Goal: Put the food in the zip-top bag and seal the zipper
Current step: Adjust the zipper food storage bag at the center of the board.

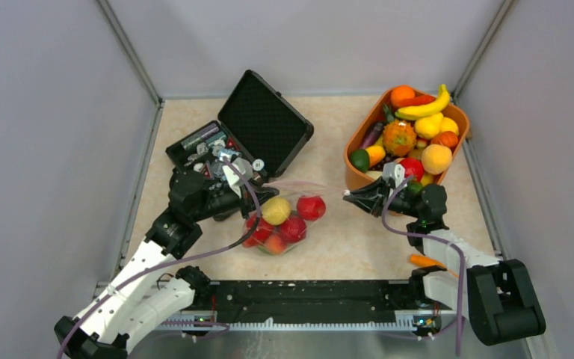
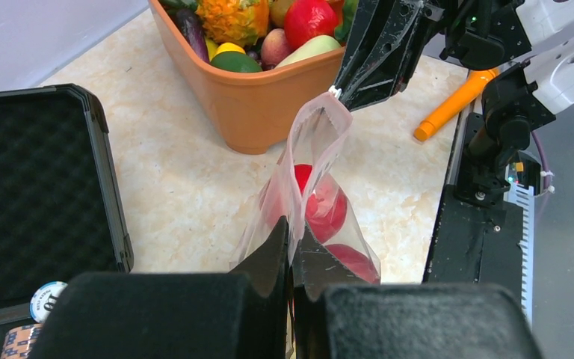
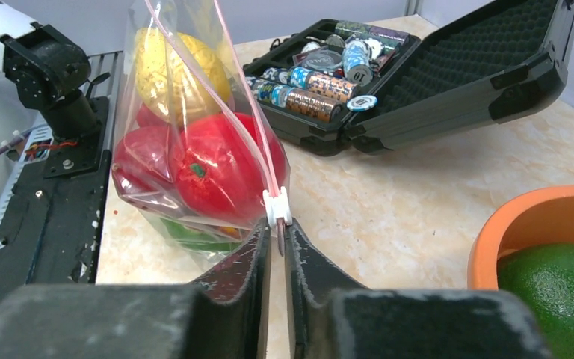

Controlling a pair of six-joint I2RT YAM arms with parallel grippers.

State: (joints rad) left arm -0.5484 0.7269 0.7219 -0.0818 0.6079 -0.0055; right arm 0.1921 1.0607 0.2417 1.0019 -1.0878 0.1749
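- Between the right gripper's [image 3: 278,232] fingers sits one corner of the bag [image 3: 194,149], pinched just under a small white slider [image 3: 276,208]. The jaws are closed on it, with only film between them.
- At the other end, the left gripper [image 2: 291,228] is clamped on the opposite corner, so the bag's mouth hangs stretched between the two.
- Along that mouth, the zipper [image 3: 231,134] shows as two pink lines spreading apart from the slider. The mouth looks open, not yet sealed.
- Inside the bag lie red apples [image 3: 217,168] and a yellow pear [image 3: 172,67], low in the sagging pouch. I cannot tell whether the pouch rests on the table [image 1: 329,247].
- Beyond the right gripper, an orange tub [image 1: 355,142] holds more food [image 1: 418,127]. A black case [image 1: 265,123] lies open behind the left gripper.
- Step in hand, as I judge it: loading is over and sealing is starting.
- The next move calls for the left gripper to let go and grip again while the right keeps hold by the slider. The edge must be taut and level so the film does not slip out.
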